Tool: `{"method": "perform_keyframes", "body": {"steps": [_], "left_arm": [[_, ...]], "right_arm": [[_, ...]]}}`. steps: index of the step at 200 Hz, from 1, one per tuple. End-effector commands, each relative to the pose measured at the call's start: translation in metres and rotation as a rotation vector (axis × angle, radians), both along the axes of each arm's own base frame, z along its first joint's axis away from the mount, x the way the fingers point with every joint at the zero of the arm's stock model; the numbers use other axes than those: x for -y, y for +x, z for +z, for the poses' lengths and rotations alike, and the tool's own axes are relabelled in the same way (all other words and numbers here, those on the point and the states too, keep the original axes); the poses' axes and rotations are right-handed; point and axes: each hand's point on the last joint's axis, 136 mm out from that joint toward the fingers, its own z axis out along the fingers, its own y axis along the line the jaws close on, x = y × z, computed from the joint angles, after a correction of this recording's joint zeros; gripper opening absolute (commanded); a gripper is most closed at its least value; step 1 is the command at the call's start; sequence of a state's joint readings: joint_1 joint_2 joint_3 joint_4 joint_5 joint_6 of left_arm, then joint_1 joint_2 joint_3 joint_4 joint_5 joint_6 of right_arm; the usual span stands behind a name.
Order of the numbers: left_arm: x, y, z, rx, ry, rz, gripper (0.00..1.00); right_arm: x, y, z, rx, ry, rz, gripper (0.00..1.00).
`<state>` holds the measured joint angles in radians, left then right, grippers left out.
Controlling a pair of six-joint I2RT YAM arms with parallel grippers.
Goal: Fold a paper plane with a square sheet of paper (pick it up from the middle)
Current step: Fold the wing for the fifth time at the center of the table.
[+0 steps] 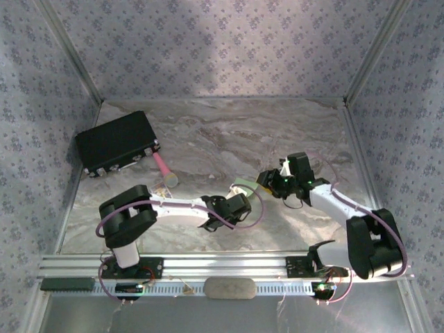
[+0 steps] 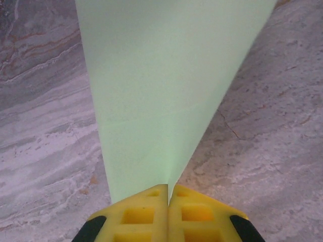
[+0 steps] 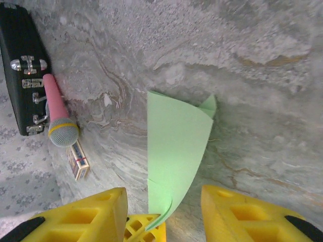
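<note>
- Pinching the square sheet of paper [image 2: 161, 75] at its narrow near end, the left gripper [image 2: 168, 194] has its two yellow fingers pressed flat together, with the green sheet caught in the seam between them.
- From that pinch the paper runs straight ahead of the left fingers and widens as it goes, so its long axis lies along the line the fingers point.
- The right gripper [image 3: 164, 190] stands with its fingers moderately apart and holds nothing. The paper's [image 3: 174, 141] near tip sits in the gap between them, touching neither, and the rest stretches away ahead of them.
- The left arm has the sheet, and the right fingers straddle it, so any next grip or crease looks like a matter of closing on what already lies between them.
- In the top view the paper [image 1: 243, 185] is a small green patch between the two wrists.
- The sheet is pale green, plain and already folded smaller. Faint crease lines cross it, its near corner curls, and a small flap peeks out at its far right corner.
- Whether its far end rests on the table cannot be told.
</note>
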<state>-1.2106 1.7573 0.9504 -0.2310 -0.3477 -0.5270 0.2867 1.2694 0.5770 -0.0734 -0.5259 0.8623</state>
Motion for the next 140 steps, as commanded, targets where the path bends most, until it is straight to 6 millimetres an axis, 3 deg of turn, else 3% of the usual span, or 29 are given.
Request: {"method": "perform_keyframes", "body": {"steps": [1, 55, 140], "left_arm": [[0.008, -0.001, 0.012, -0.007, -0.056, 0.007, 0.02], [0.014, -0.005, 0.011, -0.036, -0.074, -0.007, 0.02], [0.033, -0.006, 0.007, -0.309, -0.365, -0.015, 0.01]], "right_arm": [[0.011, -0.007, -0.006, -0.019, -0.055, -0.014, 0.44], [0.013, -0.011, -0.01, -0.03, -0.047, -0.015, 0.45], [0.016, -0.012, -0.004, 0.03, -0.042, -0.035, 0.4]]}}
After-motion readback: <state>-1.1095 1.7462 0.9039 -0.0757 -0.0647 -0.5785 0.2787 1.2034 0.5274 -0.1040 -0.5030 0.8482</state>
